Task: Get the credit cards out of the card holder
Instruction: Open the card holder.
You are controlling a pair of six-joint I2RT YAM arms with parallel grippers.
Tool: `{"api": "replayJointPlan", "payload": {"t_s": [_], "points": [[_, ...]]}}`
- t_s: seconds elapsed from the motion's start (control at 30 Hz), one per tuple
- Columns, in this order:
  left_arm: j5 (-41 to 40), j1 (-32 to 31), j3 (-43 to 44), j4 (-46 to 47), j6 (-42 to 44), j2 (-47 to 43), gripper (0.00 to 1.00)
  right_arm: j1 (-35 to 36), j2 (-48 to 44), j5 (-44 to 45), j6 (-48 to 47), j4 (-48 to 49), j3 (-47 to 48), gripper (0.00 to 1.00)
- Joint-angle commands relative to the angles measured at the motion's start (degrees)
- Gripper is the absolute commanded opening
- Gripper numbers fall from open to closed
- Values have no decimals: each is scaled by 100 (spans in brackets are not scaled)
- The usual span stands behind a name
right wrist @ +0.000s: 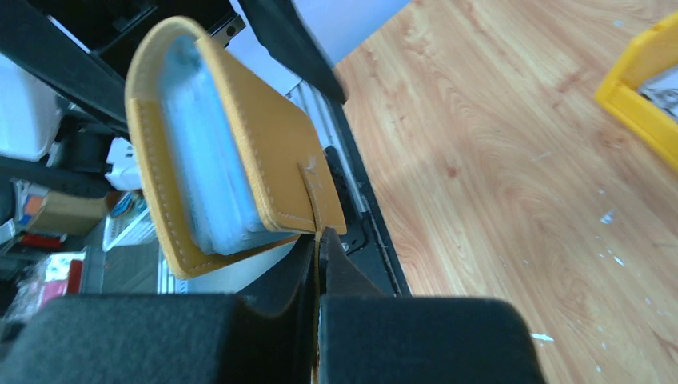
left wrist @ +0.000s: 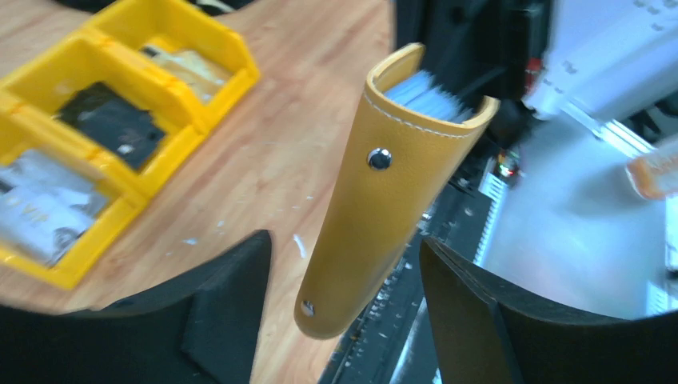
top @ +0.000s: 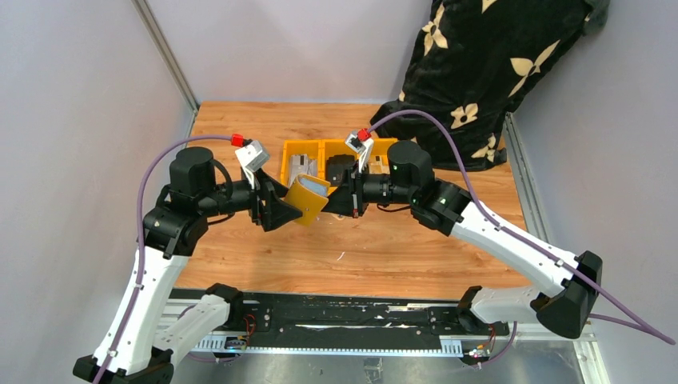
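Observation:
The mustard-tan card holder [top: 306, 202] hangs in the air between my two grippers, above the wooden table. Pale blue credit cards [left wrist: 428, 94] show inside its fold, and they also show in the right wrist view as credit cards [right wrist: 204, 160] within the card holder [right wrist: 272, 136]. My right gripper [right wrist: 320, 237] is shut on the holder's short snap tab [right wrist: 317, 204]. My left gripper [left wrist: 344, 240] is open; the card holder [left wrist: 376, 208] stands between its fingers with a gap on both sides. From above, the left gripper [top: 281, 210] and right gripper [top: 337, 198] face each other.
Yellow bins [top: 297, 150] stand in a row behind the grippers. One bin holds a black wallet [left wrist: 112, 124], another silvery items [left wrist: 40, 204]. A black floral cloth [top: 488, 72] hangs at the back right. A black rail [top: 344, 312] runs along the near table edge.

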Motion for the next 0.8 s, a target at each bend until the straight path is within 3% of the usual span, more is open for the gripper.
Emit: {"api": "replayJointPlan", "payload": {"t_s": [0.0, 0.07, 0.17, 0.33, 0.6, 0.77], "points": [[-1699, -28, -279, 296, 182, -219, 78, 297, 33, 1127, -370, -1085, 761, 0], [-1752, -28, -420, 310, 410, -321, 82, 483, 239, 1717, -514, -1719, 1157, 0], [-1204, -28, -582, 155, 515, -437, 86, 792, 474, 2453, -702, -2295, 1606, 0], [-315, -28, -643, -154, 875, -704, 87, 1098, 603, 2881, -1062, -2470, 1881, 0], [-1004, -28, -646, -368, 1683, -978, 78, 1392, 612, 2880, -1546, -2625, 2046, 0], [-1219, -28, -684, -369, 2106, -1093, 72, 1792, 1024, 3021, -2116, -3355, 2635, 0]]}}
